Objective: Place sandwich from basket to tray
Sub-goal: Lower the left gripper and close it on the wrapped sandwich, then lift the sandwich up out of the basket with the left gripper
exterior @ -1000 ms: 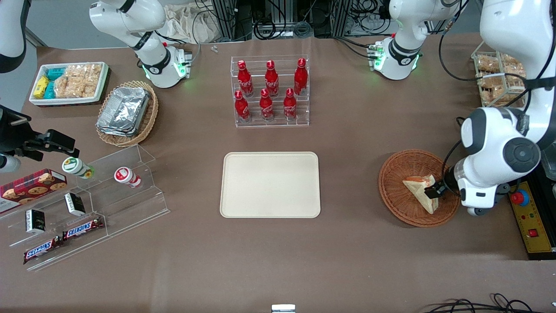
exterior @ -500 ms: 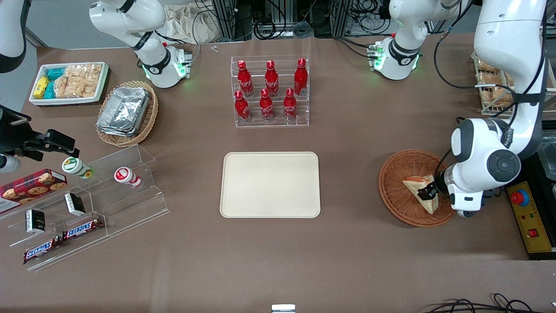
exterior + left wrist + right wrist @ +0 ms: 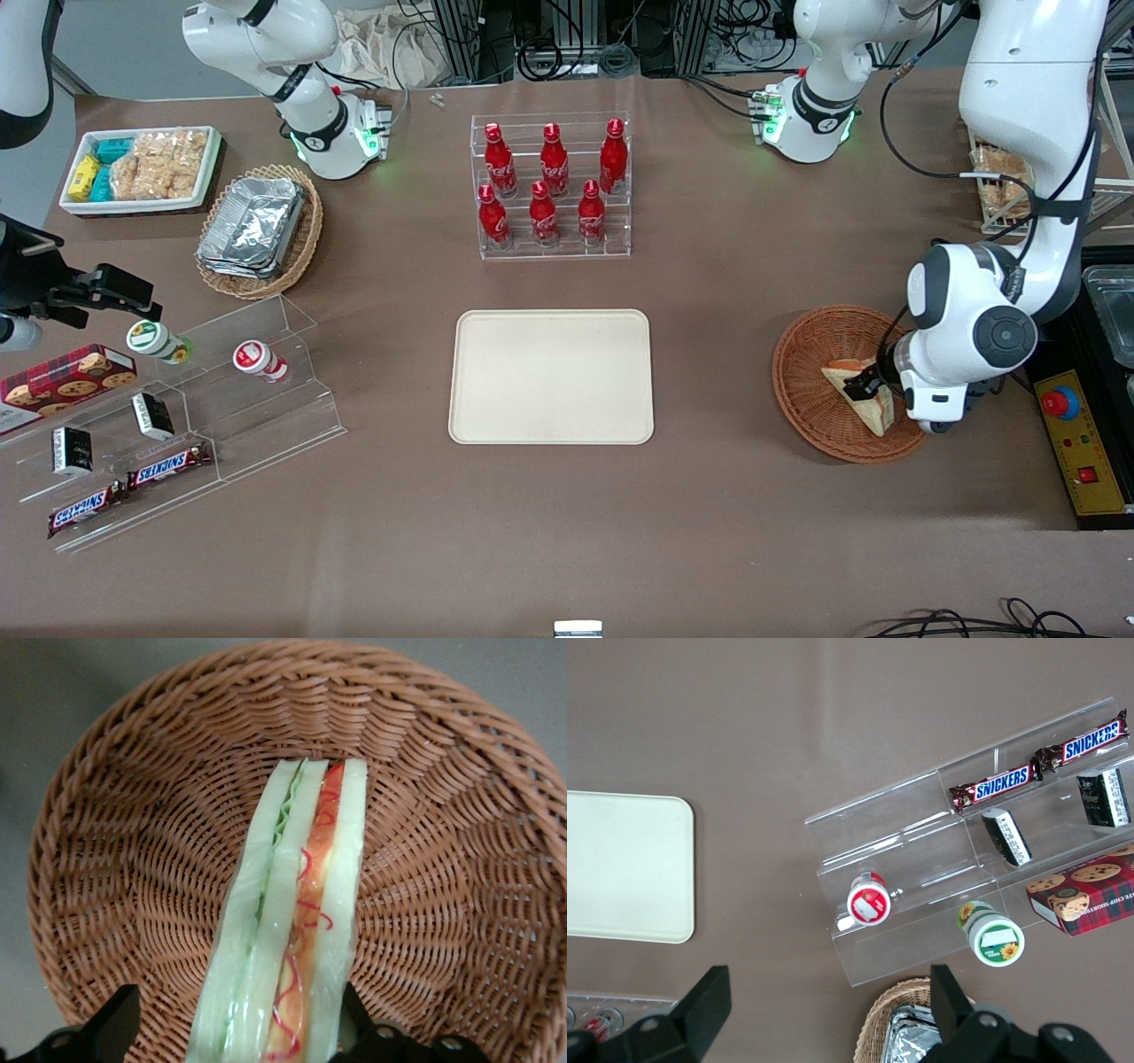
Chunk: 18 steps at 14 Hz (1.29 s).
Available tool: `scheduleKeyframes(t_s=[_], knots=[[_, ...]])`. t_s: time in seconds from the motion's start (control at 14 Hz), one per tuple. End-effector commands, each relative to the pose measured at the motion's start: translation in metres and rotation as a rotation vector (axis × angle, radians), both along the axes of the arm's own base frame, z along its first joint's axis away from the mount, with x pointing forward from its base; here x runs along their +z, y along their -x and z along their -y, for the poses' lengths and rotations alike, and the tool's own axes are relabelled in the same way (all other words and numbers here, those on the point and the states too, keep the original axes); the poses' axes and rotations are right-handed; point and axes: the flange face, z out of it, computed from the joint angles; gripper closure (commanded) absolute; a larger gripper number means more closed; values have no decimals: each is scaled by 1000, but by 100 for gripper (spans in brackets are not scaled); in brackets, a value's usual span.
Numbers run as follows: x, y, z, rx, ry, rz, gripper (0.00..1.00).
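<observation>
I have the gripper down in the basket, its fingers wide on either side of the sandwich resting there, so grasp, lift and carry to the bare tray all remain.

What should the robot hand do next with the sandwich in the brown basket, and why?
Probably close its fingers on the triangular white-bread sandwich. The left arm's gripper is down inside the round reddish-brown wicker basket, one dark finger on each side of the wedge with gaps showing, so it looks open. The flat cream rectangular tray has nothing on it, so gripping comes before lifting.
</observation>
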Motion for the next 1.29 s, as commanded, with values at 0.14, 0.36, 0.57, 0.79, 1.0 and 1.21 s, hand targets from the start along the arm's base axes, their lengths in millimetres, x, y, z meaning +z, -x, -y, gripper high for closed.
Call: scheduleKeyframes(t_s=[0.14, 0.36, 0.57, 0.79, 1.0, 1.21], knots=[[4, -5, 0, 61, -21, 37, 100], [21, -11, 2, 89, -25, 62, 100], [74, -13, -1, 78, -37, 73, 100], [149, -26, 2, 70, -54, -6, 100], [225, -24, 6, -32, -31, -118, 100], [274, -12, 48, -150, -6, -102, 100]])
